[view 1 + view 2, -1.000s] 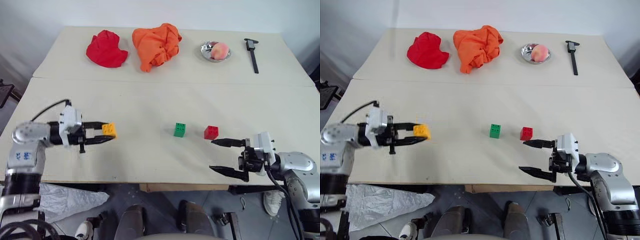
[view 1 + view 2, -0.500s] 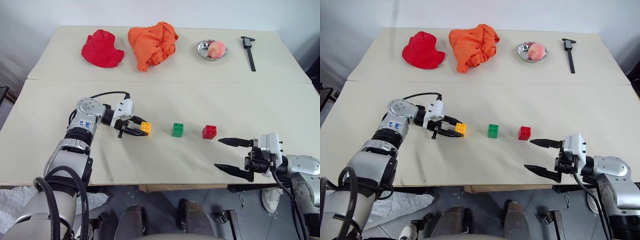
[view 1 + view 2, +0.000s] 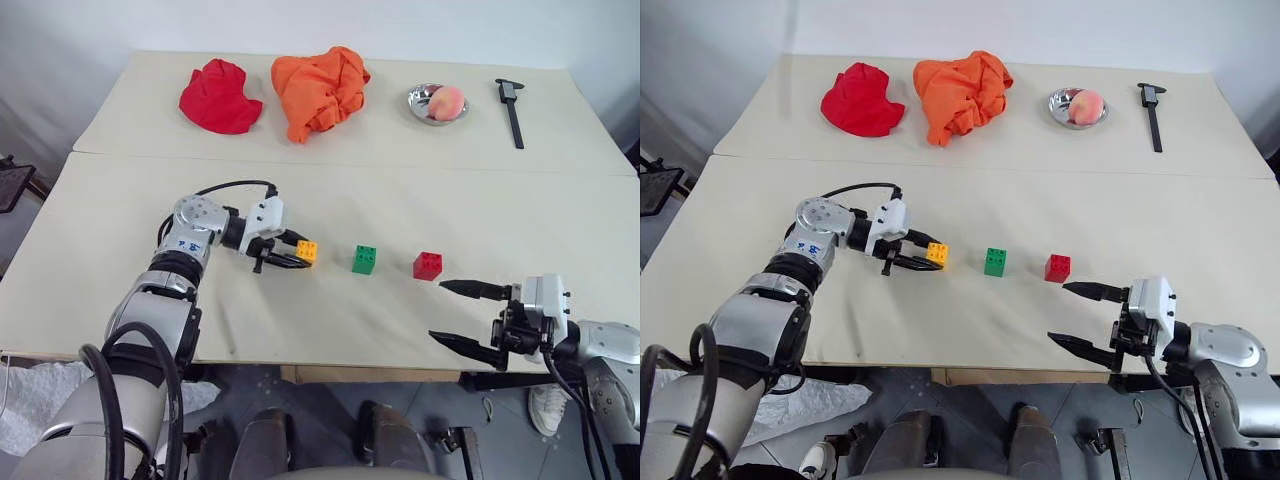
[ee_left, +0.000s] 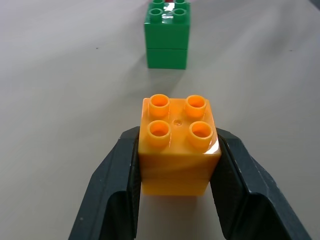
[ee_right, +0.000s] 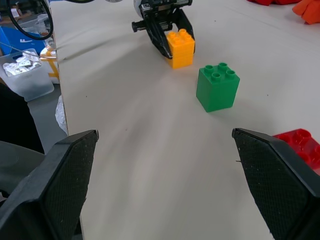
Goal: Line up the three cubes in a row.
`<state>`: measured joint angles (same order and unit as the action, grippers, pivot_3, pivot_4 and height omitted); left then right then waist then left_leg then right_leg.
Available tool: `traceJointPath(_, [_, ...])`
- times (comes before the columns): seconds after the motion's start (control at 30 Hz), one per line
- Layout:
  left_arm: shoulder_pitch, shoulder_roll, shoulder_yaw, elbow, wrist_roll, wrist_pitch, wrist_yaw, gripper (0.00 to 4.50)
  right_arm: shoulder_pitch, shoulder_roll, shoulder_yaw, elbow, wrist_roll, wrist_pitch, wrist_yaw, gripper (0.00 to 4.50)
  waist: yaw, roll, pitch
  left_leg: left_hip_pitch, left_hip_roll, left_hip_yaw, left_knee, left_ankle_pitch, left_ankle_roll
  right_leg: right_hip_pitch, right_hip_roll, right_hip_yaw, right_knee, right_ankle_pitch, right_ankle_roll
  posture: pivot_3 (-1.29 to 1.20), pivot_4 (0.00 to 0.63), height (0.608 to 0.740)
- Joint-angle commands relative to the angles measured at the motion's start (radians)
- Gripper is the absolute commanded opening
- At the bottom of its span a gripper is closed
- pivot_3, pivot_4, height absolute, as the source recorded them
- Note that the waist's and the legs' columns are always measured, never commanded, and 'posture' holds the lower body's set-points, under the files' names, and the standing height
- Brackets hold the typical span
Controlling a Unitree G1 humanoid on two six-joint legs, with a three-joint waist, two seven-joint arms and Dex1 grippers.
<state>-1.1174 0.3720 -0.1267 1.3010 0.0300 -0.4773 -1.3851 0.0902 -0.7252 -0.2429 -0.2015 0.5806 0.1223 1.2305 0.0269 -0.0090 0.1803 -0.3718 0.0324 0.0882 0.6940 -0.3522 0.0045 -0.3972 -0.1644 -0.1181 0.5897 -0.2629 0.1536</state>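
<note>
1. Three cubes sit near the front of the desk (image 3: 120, 200): the yellow-orange cube (image 3: 307, 251), the green cube (image 3: 364, 259) and the red cube (image 3: 427, 265); they lie roughly on one line, running from the robot's left to its right, each apart from the next.
2. The left gripper (image 3: 296, 254) is clenched on the yellow-orange cube, its fingers (image 4: 120, 185) pressing the cube's two side faces; held that way, the studs stay upward and the block square to the row.
3. In the left wrist view the green cube stands straight ahead of the held one, with a bare gap between them; the aim along the line looks deliberate, so that the yellow-orange cube ends up left of the green.
4. I cannot tell whether the held cube rests on the desk or hangs just above it; release appears to be the step in hand.
5. The right gripper (image 3: 465, 318) waits near the desk's front edge, fingers spread wide and holding nothing; it is placed near the red cube yet clear of it, probably to avoid knocking the row.
6. Two cloths, red (image 3: 219, 97) and orange (image 3: 318, 88), lie far back, well apart from the work.
</note>
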Motion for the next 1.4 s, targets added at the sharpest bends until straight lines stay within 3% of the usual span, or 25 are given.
traceJointPath(0.03, [-0.016,-0.005,0.018,0.007,0.016,0.002,0.026,1.5,0.01,0.003,-0.031,-0.022,0.019,-0.03,0.008,4.5,-0.001,0.0,0.0,0.0,0.0,0.0,0.0,0.0,0.0,0.0,0.0,0.0,0.0,0.0,0.0,0.0,0.15,0.74])
traceJointPath(0.17, [-0.017,-0.008,0.032,0.012,0.019,0.018,0.018,1.5,0.012,0.004,-0.027,-0.018,0.019,-0.037,0.009,4.5,-0.001,0.0,0.0,0.0,0.0,0.0,0.0,0.0,0.0,0.0,0.0,0.0,0.0,0.0,0.0,0.0,0.15,0.74])
traceJointPath(0.37, [-0.009,0.014,0.057,0.002,0.013,0.022,-0.034,3.44,0.001,0.007,-0.012,-0.006,0.016,-0.039,0.017,4.5,-0.003,0.0,0.0,0.0,0.0,0.0,0.0,0.0,0.0,0.0,0.0,0.0,0.0,0.0,0.0,0.0,0.15,0.74])
traceJointPath(0.5, [0.005,0.064,0.11,-0.026,-0.04,0.025,-0.127,4.48,-0.015,0.009,0.001,0.002,0.014,-0.043,0.025,4.5,-0.005,0.0,0.0,0.0,0.0,0.0,0.0,0.0,0.0,0.0,0.0,0.0,0.0,0.0,0.0,0.0,0.15,0.74])
traceJointPath(0.7, [0.088,0.155,0.2,-0.131,-0.148,0.046,-0.207,4.48,-0.109,0.014,-0.007,0.099,0.033,-0.045,0.057,4.5,-0.019,0.0,0.0,0.0,0.001,0.0,0.0,0.0,0.0,-0.001,0.0,0.0,0.001,0.0,0.0,0.0,0.15,0.74])
traceJointPath(0.77, [0.281,0.21,0.317,-0.417,-0.314,0.201,-0.16,4.48,-0.211,-0.01,-0.021,0.238,0.051,-0.035,0.12,4.5,-0.005,0.0,0.0,0.0,0.001,0.0,0.0,0.0,0.0,-0.001,0.0,0.0,0.001,0.0,0.0,0.0,0.15,0.74])
traceJointPath(0.8, [0.384,0.23,0.356,-0.548,-0.369,0.246,-0.133,4.48,-0.259,-0.013,-0.026,0.295,0.058,-0.046,0.148,4.5,-0.025,0.002,0.0,0.0,0.0,0.0,0.001,-0.001,0.001,0.0,0.0,0.0,0.0,0.0,0.0,0.0,0.15,0.74])
traceJointPath(0.83, [0.478,0.244,0.38,-0.662,-0.395,0.273,-0.097,4.48,-0.298,-0.014,-0.028,0.341,0.068,-0.05,0.18,4.5,-0.052,0.002,0.0,0.001,0.001,0.003,0.002,-0.003,0.002,0.0,-0.001,0.002,0.001,0.001,0.001,0.0,0.15,0.74])
traceJointPath(0.97, [0.712,0.295,0.408,-0.946,-0.442,0.39,-0.02,4.48,-0.405,-0.015,-0.025,0.469,0.051,-0.08,0.256,4.5,-0.055,0.003,0.001,0.002,0.003,0.002,0.001,-0.004,0.001,-0.001,0.0,-0.001,0.001,0.0,0.0,0.0,0.15,0.74])
traceJointPath(1.1, [0.805,0.328,0.441,-1.069,-0.485,0.482,0.051,4.48,-0.48,-0.032,-0.019,0.576,0.033,-0.086,0.318,4.5,-0.028,0.002,0.001,0.001,0.003,0.002,0.005,-0.004,0.001,0.001,-0.001,0.0,0.002,0.0,0.0,0.0,0.15,0.74])
traceJointPath(1.4, [0.856,0.328,0.44,-1.215,-0.496,0.543,0.183,4.48,-0.507,-0.046,0.032,0.634,0.026,-0.071,0.384,4.5,-0.032,0.003,0.001,0.002,0.003,0.003,0.004,-0.004,0.0,0.0,-0.001,0.0,0.002,0.001,0.0,0.0,0.15,0.74])
